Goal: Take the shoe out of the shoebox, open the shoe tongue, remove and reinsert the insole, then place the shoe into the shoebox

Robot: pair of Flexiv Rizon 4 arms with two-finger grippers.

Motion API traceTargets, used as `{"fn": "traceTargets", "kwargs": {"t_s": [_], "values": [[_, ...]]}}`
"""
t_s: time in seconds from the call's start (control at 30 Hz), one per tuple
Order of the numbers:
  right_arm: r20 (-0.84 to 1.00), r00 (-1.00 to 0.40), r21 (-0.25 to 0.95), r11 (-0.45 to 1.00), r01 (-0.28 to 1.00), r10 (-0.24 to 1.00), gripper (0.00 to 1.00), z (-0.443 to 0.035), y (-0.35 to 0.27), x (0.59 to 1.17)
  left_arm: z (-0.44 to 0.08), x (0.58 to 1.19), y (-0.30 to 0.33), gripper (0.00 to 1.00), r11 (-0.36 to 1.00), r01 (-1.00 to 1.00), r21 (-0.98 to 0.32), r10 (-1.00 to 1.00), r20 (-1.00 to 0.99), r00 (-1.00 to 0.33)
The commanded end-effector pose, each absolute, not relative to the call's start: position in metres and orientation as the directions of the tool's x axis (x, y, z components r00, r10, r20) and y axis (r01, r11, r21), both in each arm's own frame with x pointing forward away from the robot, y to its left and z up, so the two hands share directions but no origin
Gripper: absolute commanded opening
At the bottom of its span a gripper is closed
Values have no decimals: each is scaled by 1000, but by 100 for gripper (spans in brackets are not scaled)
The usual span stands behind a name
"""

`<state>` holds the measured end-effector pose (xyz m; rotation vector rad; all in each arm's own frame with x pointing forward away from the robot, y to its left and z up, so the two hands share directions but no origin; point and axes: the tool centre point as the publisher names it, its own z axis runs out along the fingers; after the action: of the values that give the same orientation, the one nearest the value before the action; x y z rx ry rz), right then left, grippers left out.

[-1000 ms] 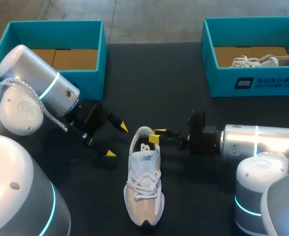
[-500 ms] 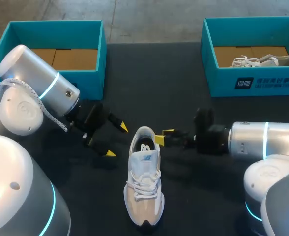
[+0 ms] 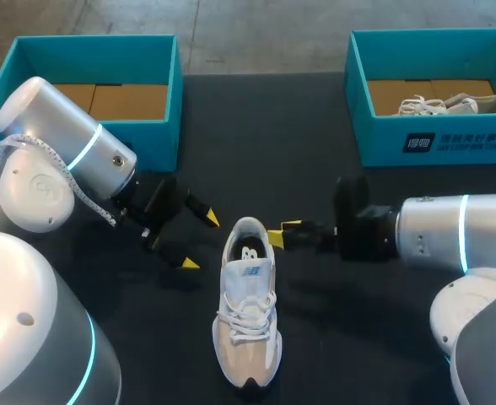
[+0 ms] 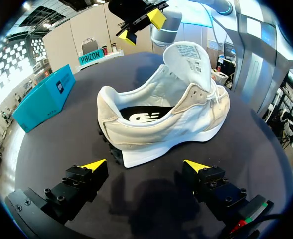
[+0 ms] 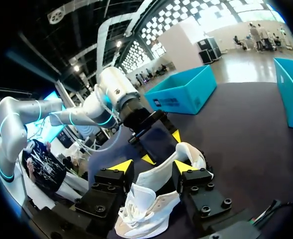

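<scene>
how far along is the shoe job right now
Done: the shoe stands on the table, out of the empty shoebox, tongue raised. In hand: the right gripper, fingers part open, is clear above the shoe; the left gripper is open beside it, holding nothing. The insole lies inside; whether it was already out, I cannot tell. Left: boxing the shoe.

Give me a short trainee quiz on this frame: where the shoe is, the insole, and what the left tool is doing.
1. True or false: the shoe stands on the table.
2. The left tool is: A open, clear of the shoe; B shut on the shoe; C shut on a lace.
3. Fill in: the black insole lies ___ the shoe.
Key: 1 true; 2 A; 3 inside.
</scene>
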<state>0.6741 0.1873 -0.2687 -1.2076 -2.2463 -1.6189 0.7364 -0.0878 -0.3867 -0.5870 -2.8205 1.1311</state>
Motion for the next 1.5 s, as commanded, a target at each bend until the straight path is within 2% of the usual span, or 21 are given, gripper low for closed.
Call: {"fn": "traceTargets", "kwargs": {"t_s": [0.03,0.1,0.2,0.3,0.33,0.63,1.27,1.37,1.5], "values": [[433,-624,662,240,710,651,47,-258,194,672,-386,736,-88,100,663,329,-672,363,-96,-927],[420,-623,654,256,712,660,44,-254,196,670,-383,735,-88,100,664,344,-664,373,-104,-922],[401,-616,638,276,719,678,22,-249,197,669,-374,735,-85,100,673,366,-643,397,-103,-912],[387,-612,630,286,722,689,10,-245,199,667,-365,735,-80,100,677,396,-620,427,-107,-898],[385,-611,629,289,722,692,0,-244,199,667,-362,735,-78,100,678,406,-613,437,-108,-893],[367,-603,606,310,733,709,0,-243,206,667,-333,738,-52,100,660,503,-558,533,-125,-837],[326,-591,600,321,732,738,0,-246,227,660,-301,742,-3,100,606,721,-337,732,-118,-671],[323,-591,600,322,732,739,0,-249,232,658,-294,751,6,100,642,682,-351,693,-117,-712],[322,-591,602,322,730,739,0,-253,238,657,-289,762,14,100,762,553,-337,564,-74,-822]]}}
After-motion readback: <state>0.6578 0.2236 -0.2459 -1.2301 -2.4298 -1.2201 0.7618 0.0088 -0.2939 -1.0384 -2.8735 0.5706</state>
